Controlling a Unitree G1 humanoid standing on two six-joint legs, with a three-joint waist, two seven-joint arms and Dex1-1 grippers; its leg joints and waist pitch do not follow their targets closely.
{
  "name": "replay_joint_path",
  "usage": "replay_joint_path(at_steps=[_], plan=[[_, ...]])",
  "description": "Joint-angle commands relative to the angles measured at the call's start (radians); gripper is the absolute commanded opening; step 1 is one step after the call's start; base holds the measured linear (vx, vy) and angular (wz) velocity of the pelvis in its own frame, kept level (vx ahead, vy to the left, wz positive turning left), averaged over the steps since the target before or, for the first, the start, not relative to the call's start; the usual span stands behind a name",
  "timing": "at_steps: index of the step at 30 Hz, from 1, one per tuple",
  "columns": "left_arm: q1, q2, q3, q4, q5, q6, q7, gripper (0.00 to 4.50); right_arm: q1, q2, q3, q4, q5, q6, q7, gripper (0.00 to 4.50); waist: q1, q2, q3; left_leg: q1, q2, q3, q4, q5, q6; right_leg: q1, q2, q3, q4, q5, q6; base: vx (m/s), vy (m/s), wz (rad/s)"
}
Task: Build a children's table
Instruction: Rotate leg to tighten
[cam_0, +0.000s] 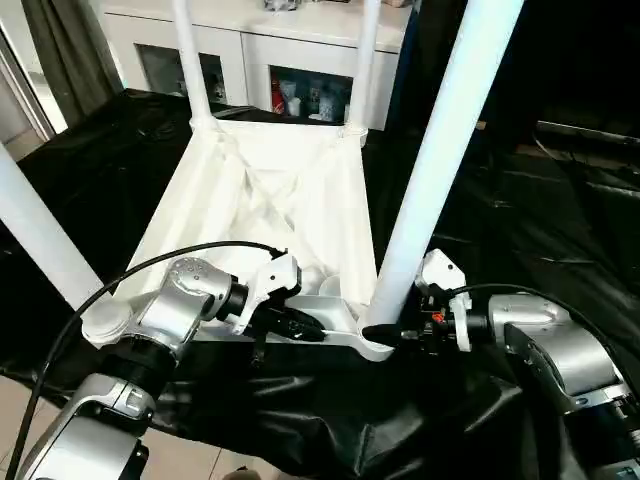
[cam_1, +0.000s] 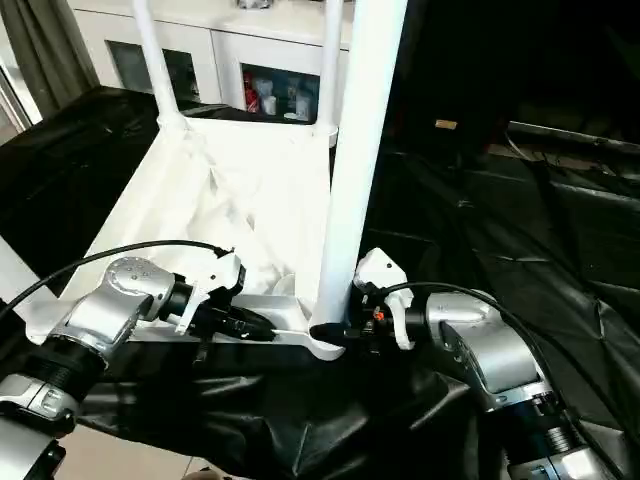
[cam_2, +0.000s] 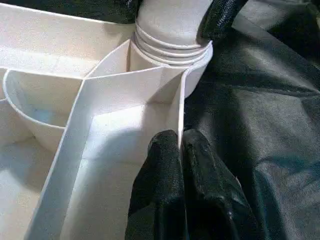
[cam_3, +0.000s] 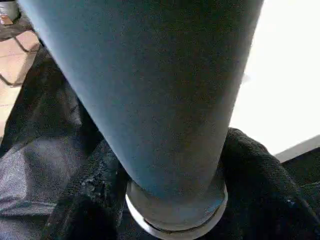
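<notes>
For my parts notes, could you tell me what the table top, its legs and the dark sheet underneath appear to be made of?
Table top: apparently moulded white plastic, with thin glossy ribs. Legs: smooth white tubes, likely plastic, with a ridged base; metal is possible. Sheet: black, wrinkled, shiny, probably plastic film or coated fabric.

Near right leg (cam_0: 440, 150) & left leg (cam_0: 40, 235) flank upturned top (cam_0: 265, 190), its ribbed middle open betw them; cabinet (cam_0: 290, 50) blocks far side.

Leg (cam_3: 150, 95) upright, base ring showing; right claw (cam_3: 172, 200) fingers (cam_3: 85, 195) flank it; black sheet (cam_3: 35, 165) beside.
</notes>
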Motion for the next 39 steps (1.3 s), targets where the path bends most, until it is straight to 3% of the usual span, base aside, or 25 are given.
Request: replay_joint_path(at_steps=[1, 2, 3, 4, 5, 7, 8, 9, 10, 15, 17, 18, 19, 22, 24, 25, 26, 27, 28, 30, 32, 34, 35, 37, 39], plan=[[-0.019, -0.046, 0.020, 0.032, 0.009, 0.008, 0.111, 0.00, 0.005, 0.053, 0.022, 0.017, 0.005, 0.013, -0.046, 2.38, -0.001, 0.001, -0.054, 0.006, 0.041, -0.009, -0.065, -0.245, 0.011, 0.040, -0.062, 0.045, -0.063, -0.244, -0.197, 0.000, 0.000, 0.00], [-0.020, -0.047, 0.021, 0.034, 0.010, 0.008, 0.115, 0.00, 0.005, 0.055, 0.021, 0.019, 0.004, 0.013, -0.051, 2.38, -0.004, -0.003, -0.052, 0.004, 0.039, -0.009, -0.065, -0.259, 0.004, 0.040, -0.063, 0.044, -0.067, -0.268, -0.192, 0.000, 0.000, 0.00], [-0.031, -0.062, 0.031, 0.060, 0.022, 0.008, 0.170, 0.00, 0.002, 0.085, 0.007, 0.049, -0.015, 0.011, -0.117, 2.38, -0.004, -0.001, -0.052, 0.005, 0.038, -0.010, -0.066, -0.268, -0.001, 0.038, -0.063, 0.044, -0.068, -0.285, -0.187, 0.000, 0.000, 0.00], [-0.050, -0.087, 0.045, 0.099, 0.040, 0.010, 0.263, 0.00, -0.004, 0.130, -0.017, 0.096, -0.041, 0.011, -0.220, 2.37, -0.007, -0.007, -0.047, 0.005, 0.035, -0.011, -0.068, -0.299, -0.012, 0.035, -0.062, 0.043, -0.076, -0.350, -0.168, 0.000, 0.000, 0.00], [-0.050, -0.087, 0.045, 0.099, 0.040, 0.010, 0.263, 0.00, -0.004, 0.130, -0.017, 0.096, -0.041, 0.011, -0.220, 2.36, -0.009, -0.005, -0.044, 0.005, 0.034, -0.013, -0.071, -0.323, -0.020, 0.032, -0.062, 0.042, -0.079, -0.402, -0.155, 0.000, 0.000, 0.00], [-0.072, -0.121, 0.059, 0.137, 0.056, 0.022, 0.371, 0.00, -0.011, 0.182, -0.049, 0.145, -0.060, 0.006, -0.329, 2.25, -0.016, -0.017, -0.045, 0.007, 0.033, -0.021, -0.072, -0.354, -0.033, 0.031, -0.069, 0.038, -0.093, -0.534, -0.100, -0.027, -0.003, -0.03], [-0.081, -0.136, 0.066, 0.151, 0.062, 0.029, 0.416, 0.00, -0.015, 0.205, -0.063, 0.164, -0.065, 0.002, -0.374, 2.25, -0.016, -0.012, -0.045, 0.010, 0.033, -0.022, -0.072, -0.358, -0.033, 0.028, -0.070, 0.039, -0.095, -0.546, -0.095, 0.000, 0.000, 0.00], [-0.092, -0.157, 0.074, 0.163, 0.064, 0.040, 0.465, 0.00, -0.026, 0.241, -0.087, 0.189, -0.063, 0.016, -0.437, 2.16, -0.021, -0.018, -0.042, 0.012, 0.033, -0.022, -0.072, -0.368, -0.031, 0.022, -0.070, 0.038, -0.102, -0.563, -0.086, 0.000, 0.000, 0.00], [-0.103, -0.181, 0.083, 0.173, 0.065, 0.053, 0.516, 0.00, -0.042, 0.285, -0.114, 0.222, -0.064, 0.032, -0.518, 2.09, -0.024, -0.016, -0.041, 0.012, 0.030, -0.025, -0.073, -0.385, -0.032, 0.022, -0.069, 0.034, -0.103, -0.588, -0.079, 0.000, 0.000, 0.00], [-0.129, -0.279, 0.096, 0.193, 0.066, 0.075, 0.639, 0.00, -0.108, 0.429, -0.180, 0.327, -0.069, 0.046, -0.754, 2.05, -0.042, -0.010, -0.044, 0.010, 0.030, -0.030, -0.077, -0.404, -0.044, 0.020, -0.065, 0.032, -0.103, -0.557, -0.081, 0.000, 0.000, 0.00], [-0.129, -0.279, 0.096, 0.193, 0.066, 0.075, 0.639, 0.00, -0.108, 0.429, -0.180, 0.327, -0.069, 0.046, -0.754, 2.05, -0.042, -0.007, -0.050, 0.012, 0.032, -0.027, -0.075, -0.387, -0.039, 0.021, -0.064, 0.037, -0.099, -0.484, -0.097, 0.000, 0.000, 0.00], [-0.137, -0.313, 0.081, 0.211, 0.075, 0.062, 0.652, 0.00, -0.130, 0.471, -0.159, 0.339, -0.092, 0.019, -0.772, 2.05, -0.041, 0.007, -0.052, 0.008, 0.033, -0.027, -0.077, -0.369, -0.037, 0.026, -0.061, 0.039, -0.090, -0.414, -0.113, 0.000, 0.000, 0.00], [-0.137, -0.314, 0.080, 0.213, 0.076, 0.060, 0.651, 0.00, -0.130, 0.471, -0.156, 0.338, -0.095, 0.017, -0.770, 2.05, -0.048, 0.005, -0.051, 0.005, 0.032, -0.023, -0.077, -0.365, -0.042, 0.026, -0.055, 0.039, -0.089, -0.358, -0.125, 0.000, 0.000, 0.00], [-0.147, -0.316, 0.069, 0.234, 0.086, 0.040, 0.644, 0.00, -0.135, 0.468, -0.124, 0.327, -0.127, -0.019, -0.748, 2.05, -0.049, 0.005, -0.053, 0.010, 0.028, -0.019, -0.074, -0.379, -0.028, 0.029, -0.057, 0.042, -0.089, -0.357, -0.137, 0.000, 0.000, 0.00], [-0.147, -0.295, 0.063, 0.233, 0.081, 0.025, 0.597, 0.00, -0.130, 0.452, -0.128, 0.301, -0.105, -0.018, -0.701, 2.05, -0.047, 0.015, -0.054, 0.007, 0.028, -0.020, -0.074, -0.354, -0.020, 0.033, -0.057, 0.043, -0.086, -0.332, -0.144, 0.000, 0.000, 0.00], [-0.147, -0.294, 0.063, 0.233, 0.081, 0.024, 0.596, 0.00, -0.129, 0.451, -0.129, 0.301, -0.104, -0.017, -0.700, 2.60, -0.048, 0.011, -0.055, 0.005, 0.028, -0.018, -0.074, -0.347, -0.014, 0.035, -0.056, 0.042, -0.087, -0.324, -0.144, 0.000, 0.000, 0.00], [-0.144, -0.281, 0.060, 0.228, 0.077, 0.019, 0.565, 0.00, -0.126, 0.434, -0.121, 0.287, -0.095, -0.017, -0.659, 2.60, -0.048, 0.011, -0.055, 0.004, 0.028, -0.018, -0.074, -0.341, -0.012, 0.036, -0.056, 0.042, -0.087, -0.324, -0.145, 0.000, 0.000, 0.00], [-0.141, -0.273, 0.058, 0.224, 0.076, 0.015, 0.548, 0.00, -0.124, 0.424, -0.114, 0.279, -0.091, -0.017, -0.636, 2.73, -0.048, 0.019, -0.055, 0.002, 0.028, -0.018, -0.074, -0.332, -0.006, 0.040, -0.057, 0.042, -0.085, -0.317, -0.146, 0.000, 0.000, 0.00], [-0.134, -0.254, 0.053, 0.215, 0.072, 0.008, 0.507, 0.00, -0.114, 0.389, -0.092, 0.252, -0.084, -0.017, -0.572, 2.78, -0.047, 0.021, -0.057, 0.001, 0.028, -0.019, -0.074, -0.325, -0.005, 0.042, -0.057, 0.041, -0.085, -0.310, -0.148, 0.000, 0.000, 0.00], [-0.128, -0.238, 0.051, 0.207, 0.069, 0.002, 0.471, 0.00, -0.105, 0.357, -0.071, 0.226, -0.080, -0.018, -0.514, 3.11, -0.044, 0.019, -0.060, -0.002, 0.030, -0.017, -0.070, -0.286, 0.009, 0.048, -0.056, 0.042, -0.078, -0.247, -0.157, 0.000, 0.000, 0.00], [-0.119, -0.221, 0.046, 0.195, 0.063, -0.015, 0.424, 0.00, -0.093, 0.321, -0.051, 0.197, -0.073, -0.027, -0.455, 3.11, -0.043, 0.020, -0.061, -0.001, 0.031, -0.016, -0.068, -0.253, 0.015, 0.048, -0.055, 0.040, -0.073, -0.199, -0.179, 0.000, 0.000, 0.00], [-0.092, -0.170, 0.026, 0.146, 0.040, -0.041, 0.280, 0.00, -0.064, 0.229, -0.023, 0.125, -0.045, -0.033, -0.301, 3.11, -0.037, -0.004, -0.063, -0.006, 0.030, -0.011, -0.062, -0.203, 0.045, 0.055, -0.056, 0.039, -0.066, -0.154, -0.196, 0.000, 0.000, 0.00], [-0.079, -0.138, 0.016, 0.115, 0.025, -0.037, 0.206, 0.00, -0.053, 0.183, -0.010, 0.096, -0.033, -0.037, -0.220, 3.11, -0.035, 0.002, -0.063, -0.008, 0.033, -0.014, -0.063, -0.193, 0.051, 0.056, -0.060, 0.040, -0.061, -0.145, -0.200, 0.000, 0.000, 0.00], [-0.073, -0.125, 0.013, 0.101, 0.017, -0.034, 0.174, 0.00, -0.050, 0.163, -0.004, 0.085, -0.028, -0.039, -0.186, 3.11, -0.034, 0.005, -0.062, -0.006, 0.037, -0.011, -0.062, -0.184, 0.068, 0.051, -0.059, 0.039, -0.059, -0.129, -0.213, 0.000, 0.000, 0.00], [-0.056, -0.084, 0.005, 0.060, -0.003, -0.015, 0.087, 0.00, -0.041, 0.096, 0.021, 0.059, -0.023, -0.038, -0.078, 3.11, -0.026, 0.003, -0.063, -0.002, 0.039, -0.009, -0.060, -0.184, 0.060, 0.050, -0.058, 0.038, -0.055, -0.129, -0.227, 0.000, 0.000, 0.00]])
